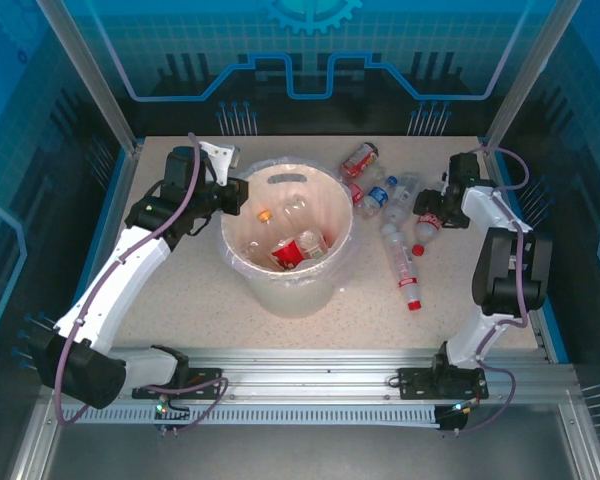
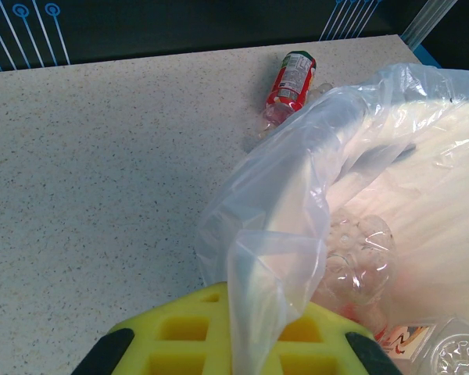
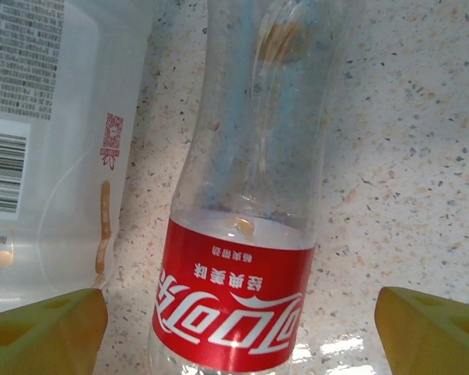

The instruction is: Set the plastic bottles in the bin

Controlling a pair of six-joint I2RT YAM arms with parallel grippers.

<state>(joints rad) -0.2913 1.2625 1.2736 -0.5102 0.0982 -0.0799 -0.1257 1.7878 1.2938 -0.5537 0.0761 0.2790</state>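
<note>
The left gripper (image 1: 242, 195) sits at the left rim of the bin (image 1: 280, 292), its yellow jaws closed together. A fold of the clear bag (image 2: 297, 172) lies across them; whether it is pinched I cannot tell. The bin stands mid-table with a few bottles (image 1: 298, 250) inside. To its right, loose bottles (image 1: 380, 195) lie bunched on the table (image 1: 180, 290), a red-labelled bottle (image 2: 291, 78) farthest back. The right gripper (image 3: 234, 328) hangs over a cola bottle (image 3: 242, 195), jaws wide, with its yellow fingers (image 3: 55, 324) on either side and clear of it. A white-labelled bottle (image 3: 31, 117) lies just beside.
</note>
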